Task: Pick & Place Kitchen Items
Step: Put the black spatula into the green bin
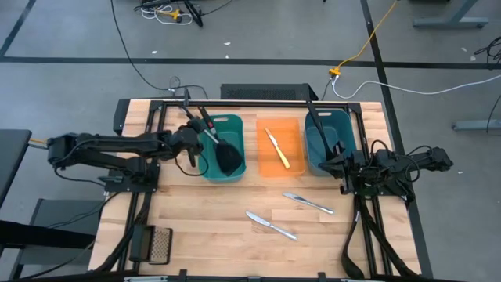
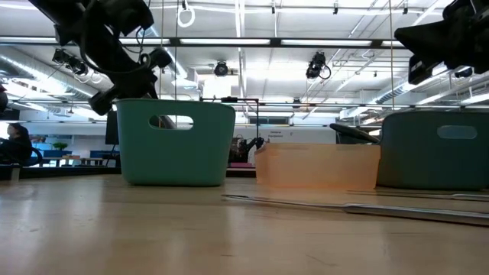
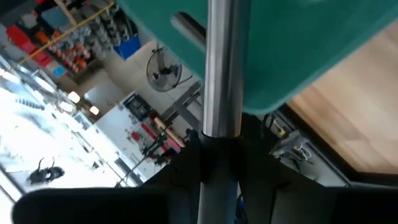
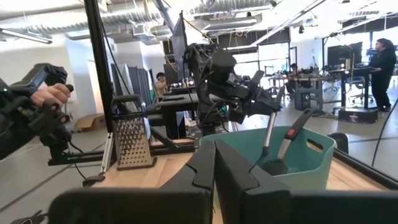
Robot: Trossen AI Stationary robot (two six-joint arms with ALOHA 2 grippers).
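My left gripper (image 1: 192, 147) is at the left wall of the left teal bin (image 1: 235, 174), shut on a utensil with a silver shaft (image 3: 224, 62) and a black head (image 1: 229, 160). Its head lies in the bin. A second, red-marked handle (image 4: 295, 130) stands beside it. My right gripper (image 1: 342, 168) is shut and empty at the left side of the right teal bin (image 1: 333, 117), which holds a black spatula (image 1: 317, 125). A yellow-handled knife (image 1: 275, 147) lies in the orange bin (image 1: 293, 171). Two silver knives (image 1: 308, 203) (image 1: 271, 225) lie flat on the table. My left gripper holds the utensil by its shaft, high up where the silver meets a black part (image 3: 219, 140), between its two fingers. The fingers lie across the shaft. The utensil stands steeply, with its black head (image 4: 277, 167) down inside the teal bin.
A metal mesh grater (image 1: 159, 243) lies near the table's near left corner. The black frame rails (image 1: 156, 141) run along both sides of the table. Open wood lies between the bins and the near edge, around the two knives. A person's hand with a controller (image 4: 46, 93) shows beyond the table.
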